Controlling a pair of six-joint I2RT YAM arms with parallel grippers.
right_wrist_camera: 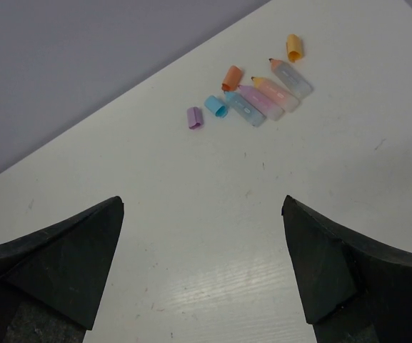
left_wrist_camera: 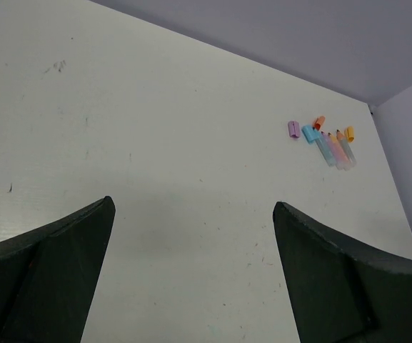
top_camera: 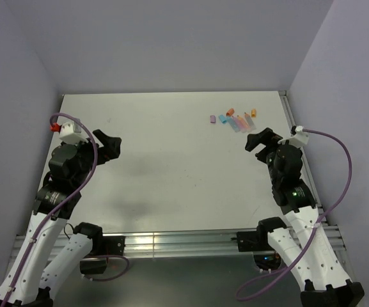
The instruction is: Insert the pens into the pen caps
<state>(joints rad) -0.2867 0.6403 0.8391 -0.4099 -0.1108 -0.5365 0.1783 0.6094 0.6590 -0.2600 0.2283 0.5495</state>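
The right gripper (right_wrist_camera: 202, 204) has its two black fingers spread wide with nothing between them. The left gripper (left_wrist_camera: 191, 207) is spread just as wide, also bare. Ahead of the right gripper, near it on the white desk (right_wrist_camera: 191, 236), four short translucent plastic pens lie packed side by side: a light blue pen (right_wrist_camera: 245, 108), a pink pen (right_wrist_camera: 260, 102), a peach pen (right_wrist_camera: 277, 93) and a whitish pen (right_wrist_camera: 291, 77). Around them sit the tiny solid plastic pen caps: a purple cap (right_wrist_camera: 195, 118), a blue cap (right_wrist_camera: 216, 106) just beside the light blue pen, an orange cap (right_wrist_camera: 232, 77) by the pen tips and a yellow-orange cap (right_wrist_camera: 294, 47) furthest ahead. From the left gripper the cluster is well apart, far ahead and to its right.

The pens look light, stiff and smooth, and being round they would likely roll or squirt out of a loose pinch. A pen is probably best taken across mid-barrel, leaving the tip end free. The outer whitish pen offers finger room; the inner ones hardly do. A cap gives little to hold, so a gentle pinch near its closed end seems wise.

Which end of each cap is open cannot be told, nor whether the blue cap touches its pen. The top view shows the cluster only as coloured specks, and each wrist view cuts its fingers off at the bottom edge
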